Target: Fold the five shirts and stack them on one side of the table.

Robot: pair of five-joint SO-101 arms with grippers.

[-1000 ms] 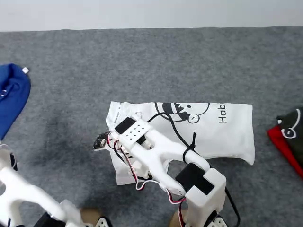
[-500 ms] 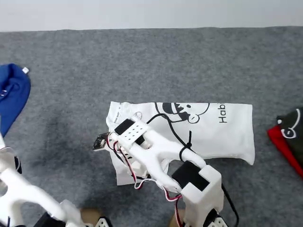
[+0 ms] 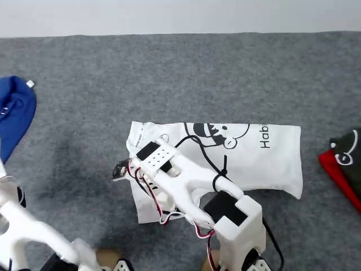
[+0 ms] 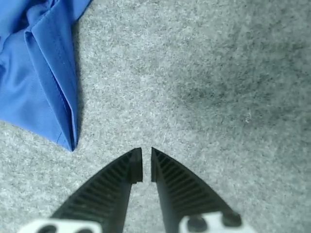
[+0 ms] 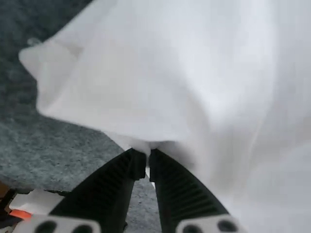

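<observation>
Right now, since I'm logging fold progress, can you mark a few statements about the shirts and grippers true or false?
1. The right gripper is shut on the white shirt's edge. True.
2. The left gripper holds the blue shirt. False: it is shut on nothing, over bare table beside that shirt.
3. The white shirt lies on the blue shirt. False: they lie apart.
4. A red shirt and a dark shirt lie together at the high view's right edge. True.

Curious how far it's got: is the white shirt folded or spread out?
Partly folded: the white shirt lies as a flat oblong, a sleeve sticking out toward the front at its left end; the right gripper pinches its edge.
</observation>
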